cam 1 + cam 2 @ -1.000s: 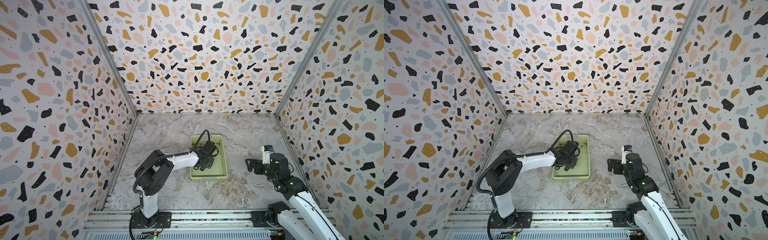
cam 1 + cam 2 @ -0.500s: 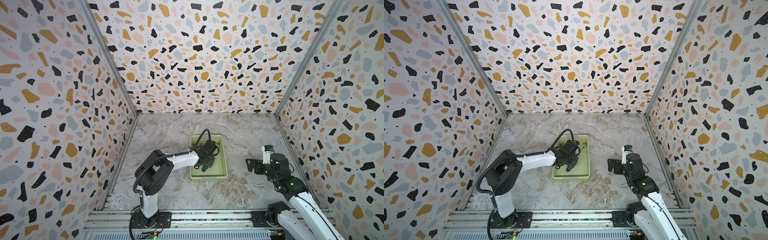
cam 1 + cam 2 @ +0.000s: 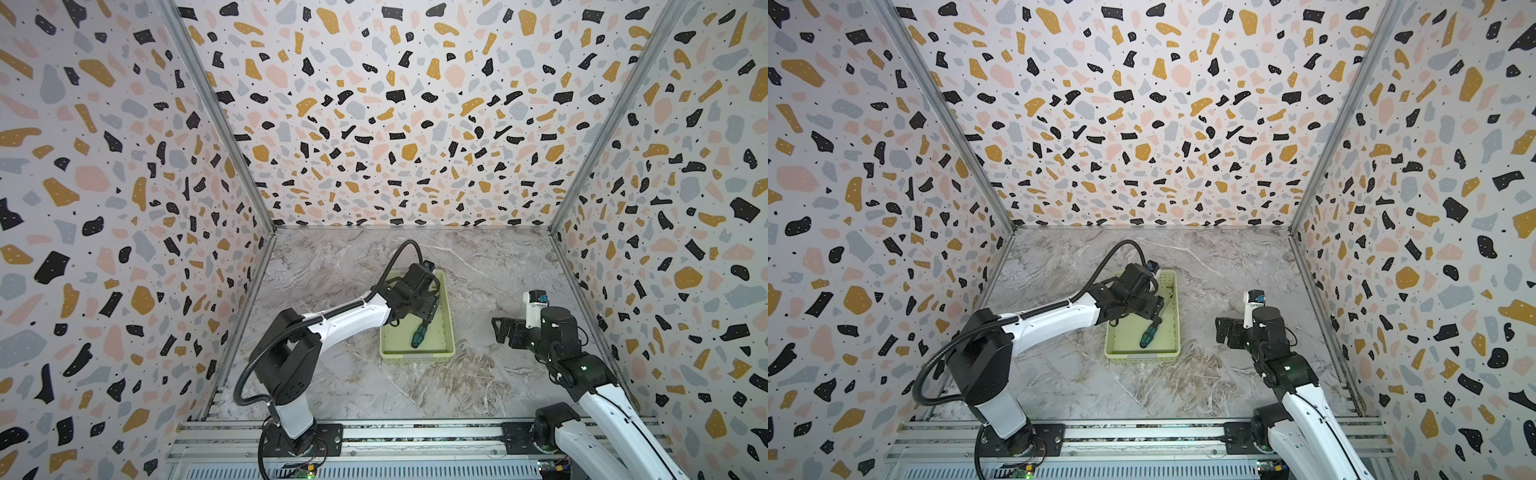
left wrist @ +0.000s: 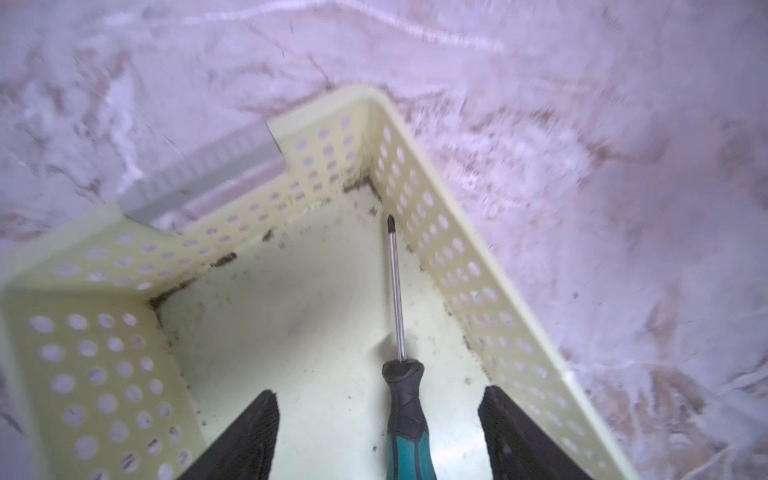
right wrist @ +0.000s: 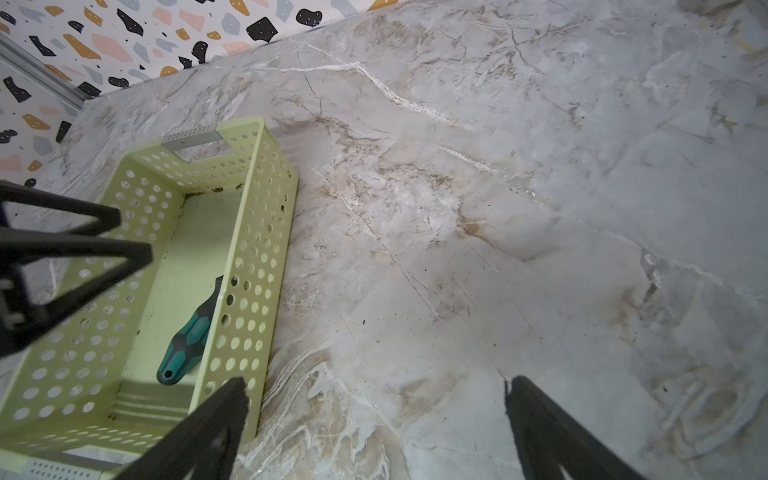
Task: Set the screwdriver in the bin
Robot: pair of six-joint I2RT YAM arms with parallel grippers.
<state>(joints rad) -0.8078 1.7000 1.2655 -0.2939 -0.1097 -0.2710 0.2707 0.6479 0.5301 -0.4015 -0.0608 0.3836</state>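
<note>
Two black parallel grippers both stand with their fingers spread. The left gripper (image 4: 380, 397) hangs over the shallow rectangular pale yellow-green plastic bin with perforated sides (image 3: 416, 356). Its fingers (image 4: 253, 432) stand well above the slim screwdriver with a dark green and black handle and thin silver shaft (image 4: 405, 419), touching neither side of it. In both top views the screwdriver lies flat on the bin's floor, handle end toward 7 o'clock, tip toward 1 o'clock, at a slant to the long wall at 3 o'clock. A grey handle strip (image 5: 191, 139) caps the bin's 12 o'clock end. The right gripper (image 5: 376, 384) hangs over the grey-brown marbled tabletop (image 3: 478, 386) at 3 o'clock of the bin, well apart, holding nothing.
</note>
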